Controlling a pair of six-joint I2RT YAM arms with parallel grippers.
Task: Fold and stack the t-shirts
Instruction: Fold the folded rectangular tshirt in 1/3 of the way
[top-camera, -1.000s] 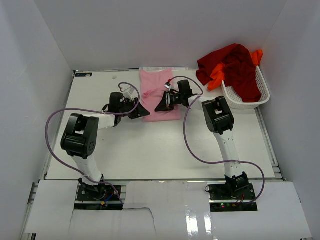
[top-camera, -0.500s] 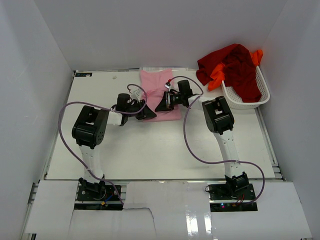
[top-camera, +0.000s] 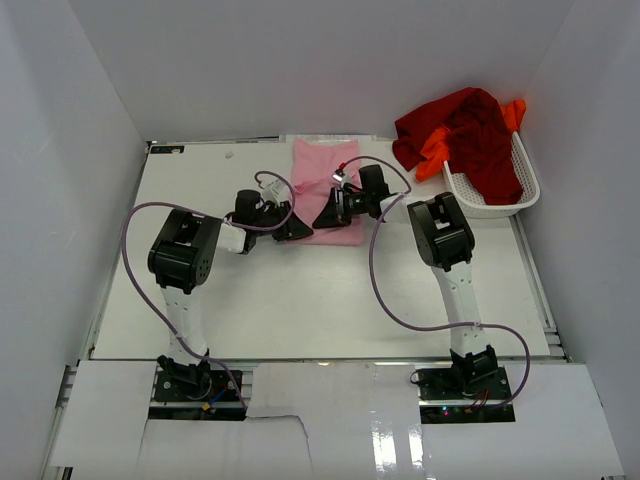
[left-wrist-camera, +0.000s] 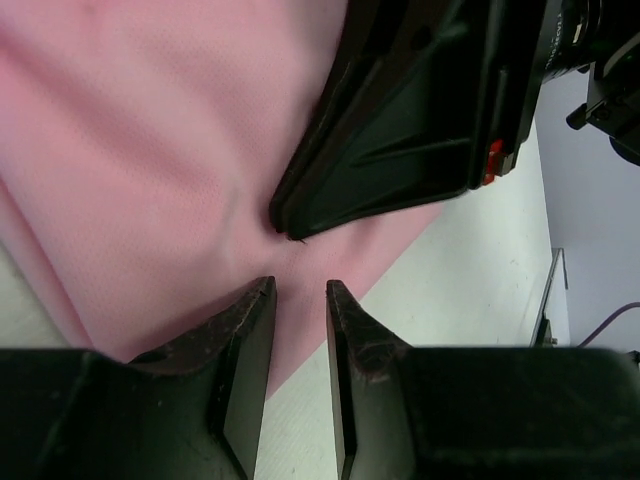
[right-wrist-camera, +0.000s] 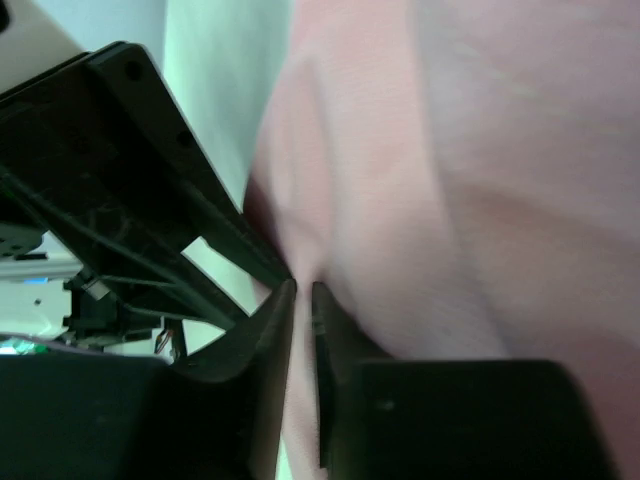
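Right gripper (right-wrist-camera: 303, 285) is seen pinched shut on a ridge of the light pink t-shirt (top-camera: 322, 165), which is spread on the table (top-camera: 300, 300). Left gripper (left-wrist-camera: 300, 285) is narrowly parted over the near left edge, nothing gripped. Cloth is judged light and limp, best taken at edges or corners.

A robot lab cell — plain white walls (top-camera: 330, 60) box in my white table (top-camera: 300, 300), my bases (top-camera: 190, 385) bolted at the frame's bottom.
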